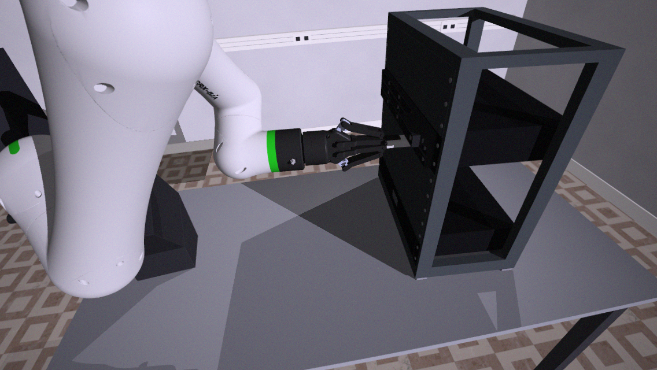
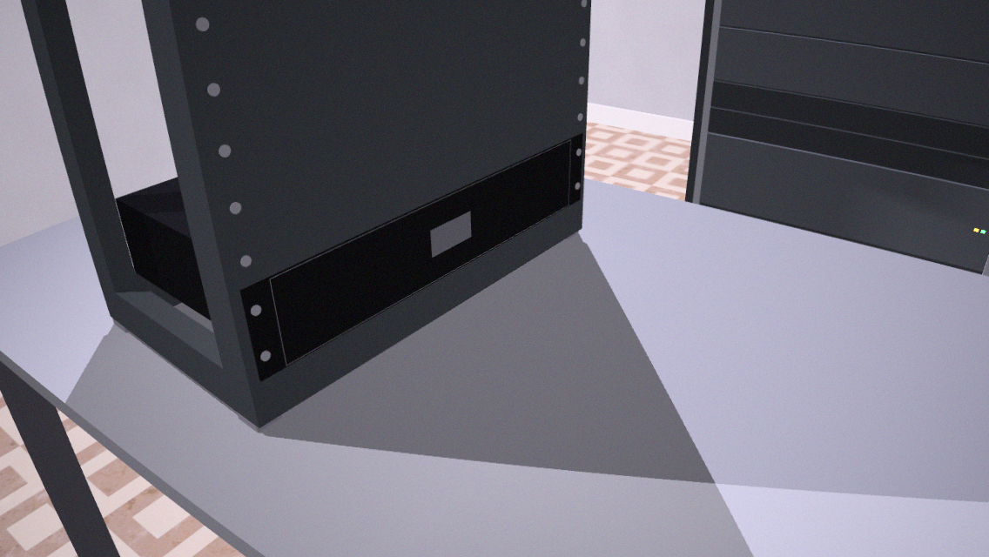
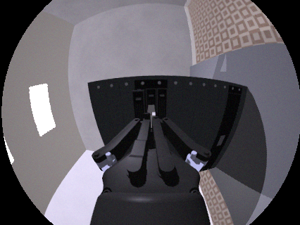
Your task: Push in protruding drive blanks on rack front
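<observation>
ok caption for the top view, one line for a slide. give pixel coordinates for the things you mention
Arm with its gripper (image 1: 384, 145) (image 3: 151, 110) closed, fingertips at the front of an upright open-frame rack (image 1: 448, 161) (image 2: 238, 387) (image 3: 197, 102) on a grey table (image 1: 284, 293) (image 2: 796, 345) (image 3: 275, 88)

Top: raised, beside the table (image 1: 284, 284), looking down across arm (image 1: 105, 137) and rack (image 1: 494, 156)
Exterior: close, angled down at the rack's (image 2: 387, 304) lower front
Wrist: behind the tool (image 3: 151, 110), facing the rack front (image 3: 197, 105)
Top and exterior share: rack's low panel (image 1: 395, 197) (image 2: 373, 270), table (image 2: 817, 345)
</observation>
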Motion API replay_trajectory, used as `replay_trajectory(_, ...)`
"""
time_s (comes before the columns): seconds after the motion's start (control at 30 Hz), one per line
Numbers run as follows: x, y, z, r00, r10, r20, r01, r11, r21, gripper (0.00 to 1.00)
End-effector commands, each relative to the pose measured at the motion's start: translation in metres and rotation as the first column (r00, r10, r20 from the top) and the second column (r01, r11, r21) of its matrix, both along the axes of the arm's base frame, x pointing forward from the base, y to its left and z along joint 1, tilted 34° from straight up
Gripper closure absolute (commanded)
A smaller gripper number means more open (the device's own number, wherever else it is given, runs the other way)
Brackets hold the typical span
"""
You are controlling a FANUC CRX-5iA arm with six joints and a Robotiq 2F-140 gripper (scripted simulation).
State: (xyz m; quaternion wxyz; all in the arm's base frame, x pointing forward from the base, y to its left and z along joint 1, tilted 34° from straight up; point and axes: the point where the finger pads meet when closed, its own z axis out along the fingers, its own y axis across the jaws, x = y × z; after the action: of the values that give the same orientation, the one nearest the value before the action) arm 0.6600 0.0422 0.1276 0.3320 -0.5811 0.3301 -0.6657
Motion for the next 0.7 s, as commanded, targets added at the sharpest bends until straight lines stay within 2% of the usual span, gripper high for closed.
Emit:
replay_trajectory(0.0,0.0002,0.0006,0.0007,1.000,0.001,0.001,-0.001,1.000,0.000,0.90)
replay_trajectory(0.67,0.0034,0.0005,0.0010,1.000,0.001,0.001,-0.001,1.000,0.000,0.90)
